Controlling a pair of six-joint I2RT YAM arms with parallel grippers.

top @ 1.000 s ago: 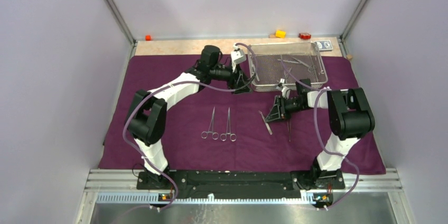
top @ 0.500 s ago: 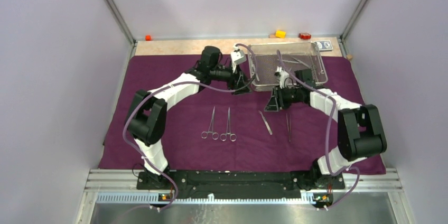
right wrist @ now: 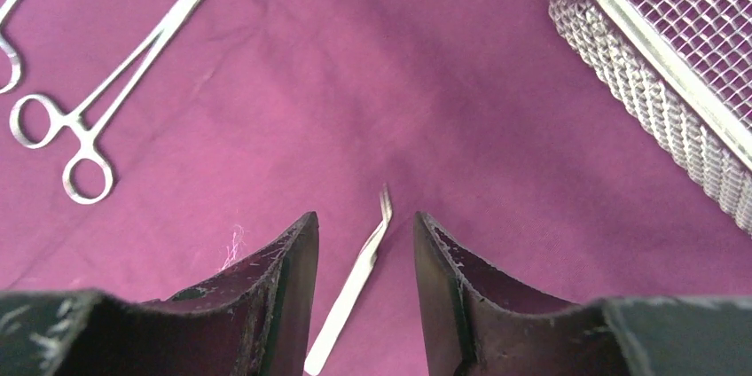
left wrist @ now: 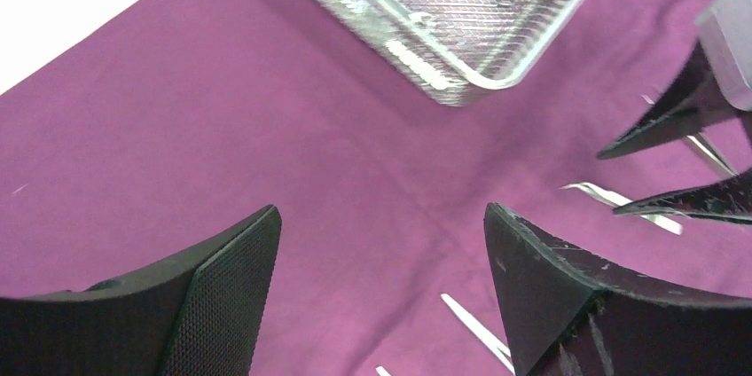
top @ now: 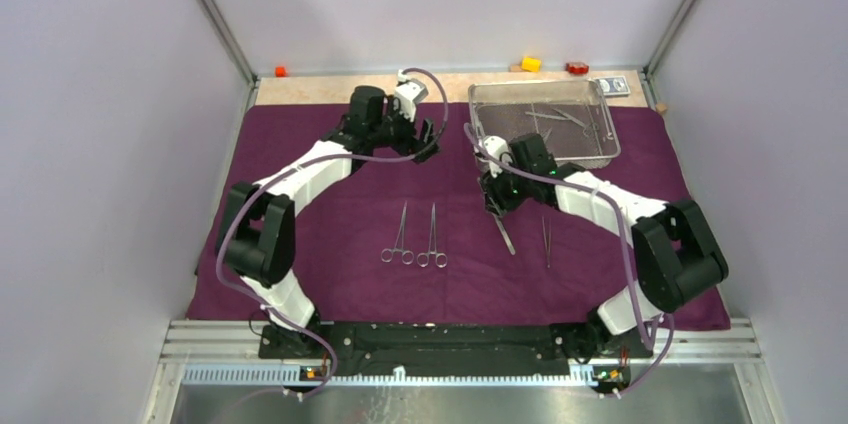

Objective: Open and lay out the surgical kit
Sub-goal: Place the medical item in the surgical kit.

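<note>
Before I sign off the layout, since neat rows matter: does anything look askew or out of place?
One slim steel tool lies diagonally on the purple cloth under the right pincer, while both ring-handled clamps and the tweezers lie straight. Nothing looks spilled or damaged.

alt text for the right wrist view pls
The right gripper, fingers open, straddles a slim bent-tipped steel instrument lying on the purple cloth. A ring-handled clamp lies upper left; a corner of the wire-mesh tray shows upper right.
</note>
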